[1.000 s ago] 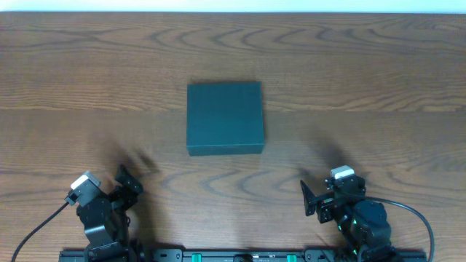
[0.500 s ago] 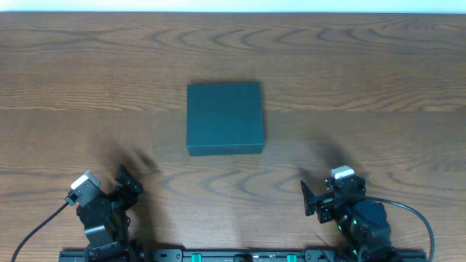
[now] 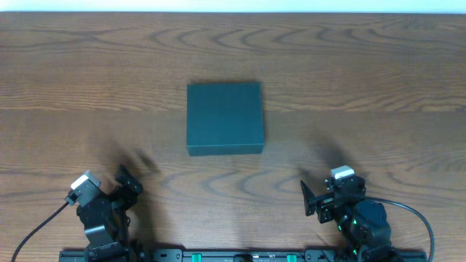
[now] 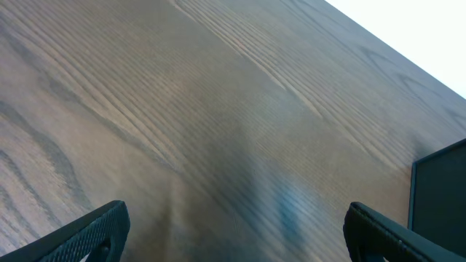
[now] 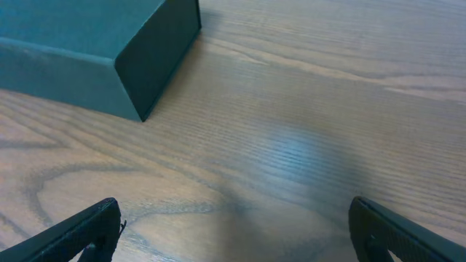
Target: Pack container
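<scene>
From overhead, the left arm [image 3: 98,218] and right arm [image 3: 364,222] are folded low at the near edge of the table [image 3: 378,73]. The closed container [image 3: 224,118] lies flat, well ahead of both tools, to the right of the left tool [image 3: 128,183] and to the left of the right tool [image 3: 310,198].

In the left wrist view, the left tool [image 4: 237,233] is spread wide and holds nothing, hanging over bare table. A corner of the container [image 4: 440,196] shows ahead at far right.

In the right wrist view, the right tool [image 5: 240,233] also gapes wide and empty. The container [image 5: 80,51] sits ahead to its left, well apart.
</scene>
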Tool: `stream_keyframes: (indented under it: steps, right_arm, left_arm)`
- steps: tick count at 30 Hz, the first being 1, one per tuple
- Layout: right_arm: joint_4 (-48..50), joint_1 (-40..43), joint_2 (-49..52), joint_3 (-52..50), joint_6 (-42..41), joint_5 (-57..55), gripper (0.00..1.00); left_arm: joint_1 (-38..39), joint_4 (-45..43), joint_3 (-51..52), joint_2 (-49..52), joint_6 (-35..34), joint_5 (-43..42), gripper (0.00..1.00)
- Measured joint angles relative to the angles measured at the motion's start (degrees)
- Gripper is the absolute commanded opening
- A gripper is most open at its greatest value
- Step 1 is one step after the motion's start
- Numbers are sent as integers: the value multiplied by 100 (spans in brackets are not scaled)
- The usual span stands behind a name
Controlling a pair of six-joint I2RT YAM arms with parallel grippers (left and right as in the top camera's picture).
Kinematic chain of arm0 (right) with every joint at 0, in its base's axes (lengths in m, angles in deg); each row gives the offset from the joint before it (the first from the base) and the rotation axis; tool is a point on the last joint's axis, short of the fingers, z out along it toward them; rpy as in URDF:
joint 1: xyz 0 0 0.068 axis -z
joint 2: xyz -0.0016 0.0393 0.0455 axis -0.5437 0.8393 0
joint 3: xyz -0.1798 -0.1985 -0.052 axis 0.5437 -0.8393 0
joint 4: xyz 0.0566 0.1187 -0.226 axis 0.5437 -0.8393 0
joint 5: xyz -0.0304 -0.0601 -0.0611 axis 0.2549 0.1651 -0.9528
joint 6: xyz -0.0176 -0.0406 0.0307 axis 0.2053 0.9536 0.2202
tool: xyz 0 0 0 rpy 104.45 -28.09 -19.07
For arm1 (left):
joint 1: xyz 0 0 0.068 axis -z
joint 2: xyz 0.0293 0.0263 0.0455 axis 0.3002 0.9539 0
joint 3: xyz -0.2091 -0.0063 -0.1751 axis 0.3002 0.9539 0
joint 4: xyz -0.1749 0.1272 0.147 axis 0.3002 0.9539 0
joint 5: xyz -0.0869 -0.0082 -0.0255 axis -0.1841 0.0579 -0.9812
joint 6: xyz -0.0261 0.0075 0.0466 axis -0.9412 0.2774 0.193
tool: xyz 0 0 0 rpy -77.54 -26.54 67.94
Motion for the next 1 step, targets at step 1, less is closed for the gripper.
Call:
stream_keyframes:
  steps: [1]
  right_arm:
    - [-2,0,0,0,0,2,99]
  left_arm:
    - [-2,0,0,0,0,0,95]
